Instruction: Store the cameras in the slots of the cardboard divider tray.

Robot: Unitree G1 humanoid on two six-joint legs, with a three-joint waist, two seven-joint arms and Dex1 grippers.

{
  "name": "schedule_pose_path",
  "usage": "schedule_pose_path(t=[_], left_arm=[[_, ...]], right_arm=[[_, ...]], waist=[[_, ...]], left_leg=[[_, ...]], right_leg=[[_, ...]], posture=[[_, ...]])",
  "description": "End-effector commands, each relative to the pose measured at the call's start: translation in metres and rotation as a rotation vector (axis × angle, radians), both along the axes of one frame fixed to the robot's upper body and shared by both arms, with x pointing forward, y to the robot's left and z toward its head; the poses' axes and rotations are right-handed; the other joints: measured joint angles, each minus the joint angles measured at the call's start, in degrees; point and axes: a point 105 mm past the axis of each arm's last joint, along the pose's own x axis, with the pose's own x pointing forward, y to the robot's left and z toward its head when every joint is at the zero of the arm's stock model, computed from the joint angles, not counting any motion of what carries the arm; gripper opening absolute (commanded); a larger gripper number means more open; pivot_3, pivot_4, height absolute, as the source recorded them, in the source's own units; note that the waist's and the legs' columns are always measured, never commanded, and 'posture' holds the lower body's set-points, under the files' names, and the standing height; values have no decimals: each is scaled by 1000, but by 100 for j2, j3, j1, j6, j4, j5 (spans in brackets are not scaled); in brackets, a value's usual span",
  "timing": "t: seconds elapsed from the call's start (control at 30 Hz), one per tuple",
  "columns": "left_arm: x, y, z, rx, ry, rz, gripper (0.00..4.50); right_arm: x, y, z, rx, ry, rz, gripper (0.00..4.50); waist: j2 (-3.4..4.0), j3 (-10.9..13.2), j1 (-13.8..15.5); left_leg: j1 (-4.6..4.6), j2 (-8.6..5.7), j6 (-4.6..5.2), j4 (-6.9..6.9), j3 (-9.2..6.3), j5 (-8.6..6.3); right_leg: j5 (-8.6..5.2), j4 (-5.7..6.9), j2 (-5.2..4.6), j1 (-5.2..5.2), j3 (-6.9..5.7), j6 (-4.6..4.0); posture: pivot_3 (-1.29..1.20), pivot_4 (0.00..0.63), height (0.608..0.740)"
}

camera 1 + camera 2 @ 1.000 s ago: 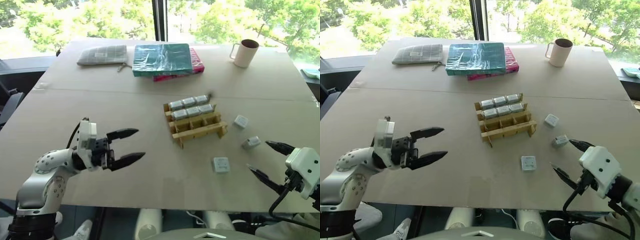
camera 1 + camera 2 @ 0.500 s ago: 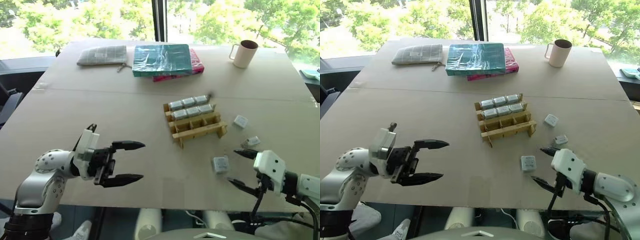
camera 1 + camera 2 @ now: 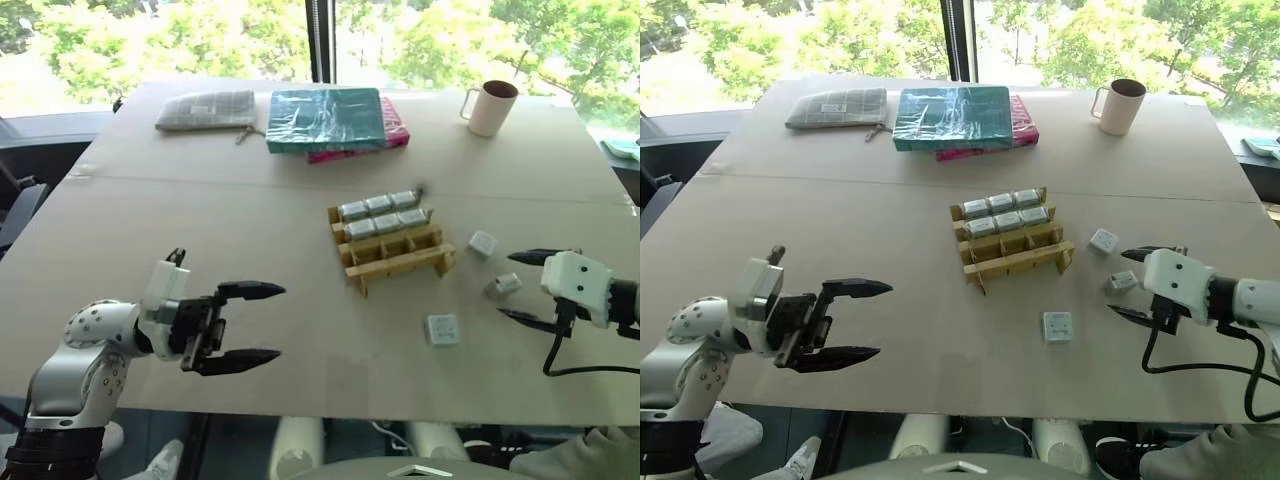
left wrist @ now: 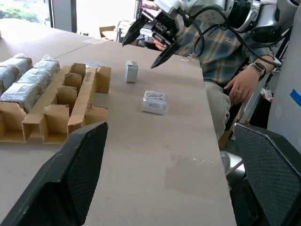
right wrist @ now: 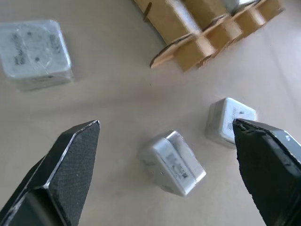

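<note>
The cardboard divider tray [image 3: 398,262] lies mid-table, with several wrapped silver cameras [image 3: 380,216] filling its two far rows; the near cells are empty. Three loose cameras lie right of it: one far [image 3: 483,242], one in the middle [image 5: 171,162], one near [image 3: 442,328]. My right gripper [image 3: 505,285] is open and hovers at the middle camera, one finger on each side, not touching it. Over the near left of the table my left gripper [image 3: 280,321] is open and empty, pointing toward the tray.
Teal and pink books [image 3: 325,118], a grey pouch [image 3: 205,110] and a mug [image 3: 490,107] stand along the far edge. In the left wrist view a seated person's hand [image 4: 242,84] rests beyond the table's right edge.
My right gripper has turned and shifted a little to straddle the middle loose camera, staying open. The left gripper has shifted a little toward the near table edge, open.
</note>
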Motion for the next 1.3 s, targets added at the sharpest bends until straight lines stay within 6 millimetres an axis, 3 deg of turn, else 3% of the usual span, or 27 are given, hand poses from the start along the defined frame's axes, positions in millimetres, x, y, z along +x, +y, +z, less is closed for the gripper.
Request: schedule_pose_path(t=[0.03, 0.27, 0.4, 0.47, 0.57, 0.67, 1.1, 1.3], left_arm=[[-2, 3, 6, -2, -37, -1, 4440], [-3, 4, 5, -1, -43, 20, 4440], [-3, 6, 3, -1, -43, 39, 4440], [-3, 7, 2, -1, -38, 41, 4440], [-2, 8, 3, -1, -35, 46, 4440], [-2, 11, 3, 8, -32, 45, 4440], [-5, 8, 3, 31, -33, -13, 4440], [-23, 7, -1, 48, -20, -45, 4500]], right_arm=[[9, -5, -1, -42, -8, 34, 4500], [21, -7, -2, -49, -25, 59, 4500], [-7, 26, 30, 149, 31, 151, 4500], [-25, 44, 35, 195, 85, 205, 4500], [-37, 71, 22, 223, 125, 238, 4500], [-39, 82, 5, 209, 139, 245, 4500], [-29, 82, -33, 194, 212, 202, 4500], [-26, 85, -42, 199, 226, 193, 1842]], waist=[[2, 2, -5], [5, 3, -9], [12, 8, 10], [14, 9, 12], [4, 3, 8], [2, 1, -1], [3, 2, 5], [3, 1, -21]], left_leg=[[1, 0, 2, 0, 3, -2], [2, 3, 2, 4, 9, -3], [1, 5, 1, 3, 7, -4], [-1, 8, 0, 3, 3, -6], [2, 12, -3, 4, 0, -8], [3, 13, -12, 9, 2, -13], [-1, 12, -2, 15, 2, -11], [2, 15, -3, 15, 7, -13]], right_leg=[[0, 0, 2, 0, 2, 0], [2, 0, 5, 0, 5, 0], [16, 0, 4, 1, 4, 12], [17, 0, 4, 0, 2, 14], [10, 0, 4, 4, 0, 14], [0, -1, 1, 4, 2, 1], [5, -1, 4, 4, -1, -8], [4, -1, 4, 3, 4, -6]], posture=[[0, 150, 740], [0, 150, 740], [0, 150, 740], [0, 150, 740], [0, 150, 740], [0, 150, 740], [0, 150, 740], [0, 150, 740]])
